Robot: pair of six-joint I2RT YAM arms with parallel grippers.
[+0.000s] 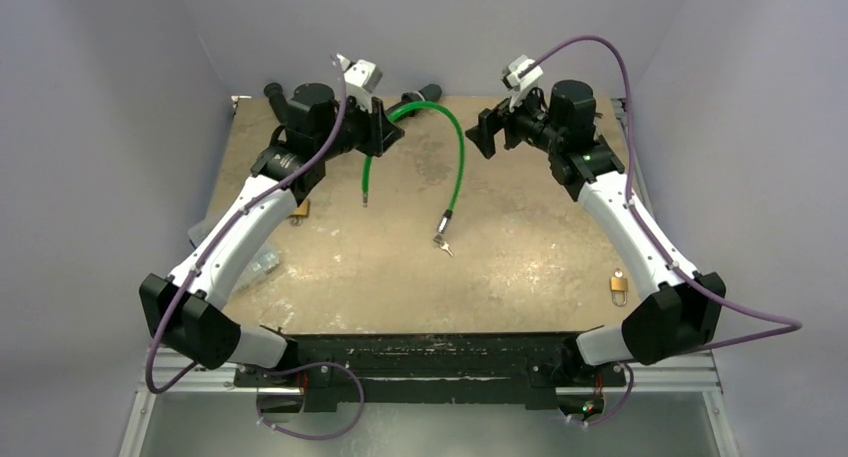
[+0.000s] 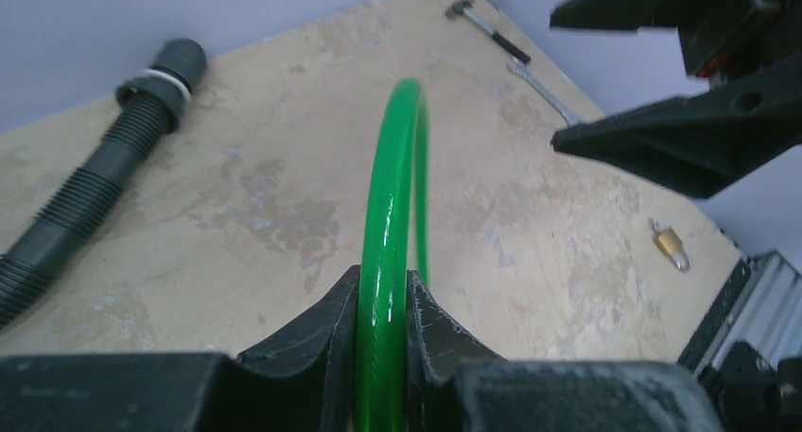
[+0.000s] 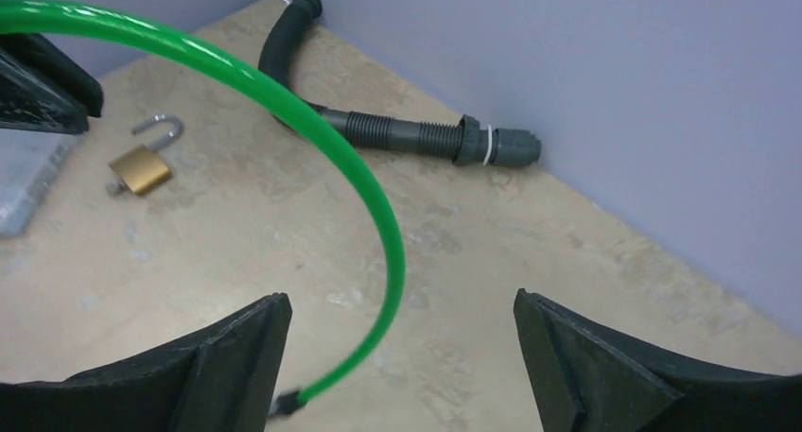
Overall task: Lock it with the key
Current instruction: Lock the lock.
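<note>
Green cable (image 2: 383, 224) is pinched in the left pincer (image 2: 381, 279). The right pincer (image 3: 399, 298) is spread. The key (image 1: 443, 245) hangs over the surface (image 1: 520, 247), at the cable end. The lock (image 1: 619, 288) lies at 4 o'clock.

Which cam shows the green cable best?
Top external: the whole green cable arc, both ends visible. Left wrist shows the stretch arcing out of the shut left gripper; right wrist shows part of the arc and one end.

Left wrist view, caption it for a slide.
Left gripper shut on the green cable, right gripper open opposite, padlock lying beyond.
</note>
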